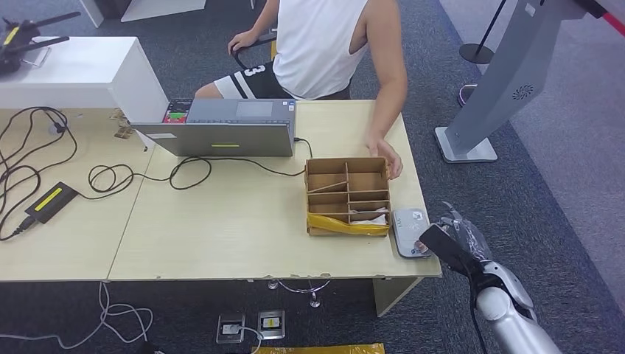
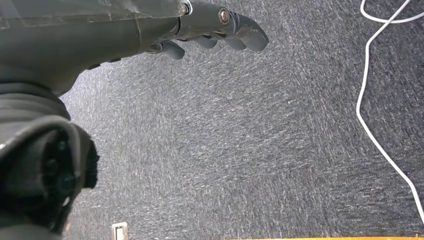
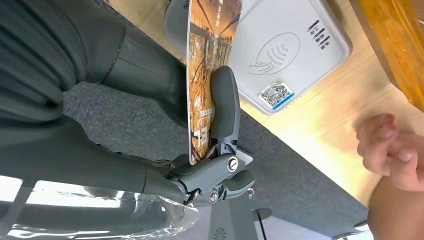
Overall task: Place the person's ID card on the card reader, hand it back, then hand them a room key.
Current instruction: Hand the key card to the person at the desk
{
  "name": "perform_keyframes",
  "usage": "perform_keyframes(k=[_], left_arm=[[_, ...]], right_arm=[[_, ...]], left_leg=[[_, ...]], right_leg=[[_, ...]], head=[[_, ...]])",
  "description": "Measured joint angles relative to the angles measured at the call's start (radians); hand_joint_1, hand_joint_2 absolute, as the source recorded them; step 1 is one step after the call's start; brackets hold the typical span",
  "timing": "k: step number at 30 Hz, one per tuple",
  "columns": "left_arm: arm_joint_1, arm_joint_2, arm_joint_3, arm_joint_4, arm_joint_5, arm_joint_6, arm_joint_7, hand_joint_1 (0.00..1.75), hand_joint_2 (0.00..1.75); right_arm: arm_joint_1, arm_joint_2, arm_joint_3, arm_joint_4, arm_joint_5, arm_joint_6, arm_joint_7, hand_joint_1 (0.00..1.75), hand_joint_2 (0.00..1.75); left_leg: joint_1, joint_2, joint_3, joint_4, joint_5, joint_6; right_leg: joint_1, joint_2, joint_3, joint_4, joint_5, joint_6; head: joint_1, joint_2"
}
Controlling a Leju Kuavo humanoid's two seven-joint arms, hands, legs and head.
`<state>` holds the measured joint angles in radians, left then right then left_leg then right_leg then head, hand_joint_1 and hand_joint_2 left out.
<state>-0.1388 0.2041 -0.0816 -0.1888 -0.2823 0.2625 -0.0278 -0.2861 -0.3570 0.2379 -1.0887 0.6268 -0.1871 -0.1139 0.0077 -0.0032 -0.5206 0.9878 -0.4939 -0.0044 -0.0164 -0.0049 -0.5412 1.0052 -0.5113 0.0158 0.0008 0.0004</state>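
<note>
Starting at the left of the head view, we see a black power adapter (image 1: 50, 201) with its looped cables on the pale wooden table (image 1: 221, 236), then a grey laptop (image 1: 221, 129) opened toward the person (image 1: 324, 44) seated on the far side. Our left hand (image 2: 210, 30) hangs low over grey carpet, holding nothing, its dark fingers (image 2: 240, 35) loosely curved and slightly apart. Further right stands a partitioned cardboard organiser box (image 1: 348, 195) with yellow tape along its near wall; the person's hand (image 1: 387, 156) rests at its far right corner. Just beside the box, near the table's right edge, lies the white card reader (image 1: 410, 230), flat and with its contactless symbol upward. Our right hand (image 1: 451, 243) hovers at the reader's near corner, pinching the ID card (image 3: 202, 85) between the thumb and the dark fingers (image 3: 224, 105); the card stands on edge in the wrist view, its printed face showing, its free end over the reader but, as far as we can tell, not yet lying on it. We judge the card to be light, thin and stiff, with glossy faces that could slip, so a hold on the two flat faces near one short end suits it, leaving the rest free to lie on the reader. Laying it down calls for tilting the card flat before letting go.
</note>
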Motion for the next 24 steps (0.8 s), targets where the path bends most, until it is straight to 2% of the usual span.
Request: perform_keyframes(k=[24], left_arm=[[-0.004, -0.001, 0.0, 0.0, -0.001, -0.001, 0.0, 0.0, 0.0]], right_arm=[[-0.047, 0.0, 0.009, 0.008, -0.007, -0.015, 0.003, 1.75, 1.75]], left_leg=[[0.0, 0.0, 0.0, 0.0, 0.0, 0.0]], right_leg=[[0.0, 0.001, 0.0, 0.0, 0.002, 0.0]], head=[[0.0, 0.0]])
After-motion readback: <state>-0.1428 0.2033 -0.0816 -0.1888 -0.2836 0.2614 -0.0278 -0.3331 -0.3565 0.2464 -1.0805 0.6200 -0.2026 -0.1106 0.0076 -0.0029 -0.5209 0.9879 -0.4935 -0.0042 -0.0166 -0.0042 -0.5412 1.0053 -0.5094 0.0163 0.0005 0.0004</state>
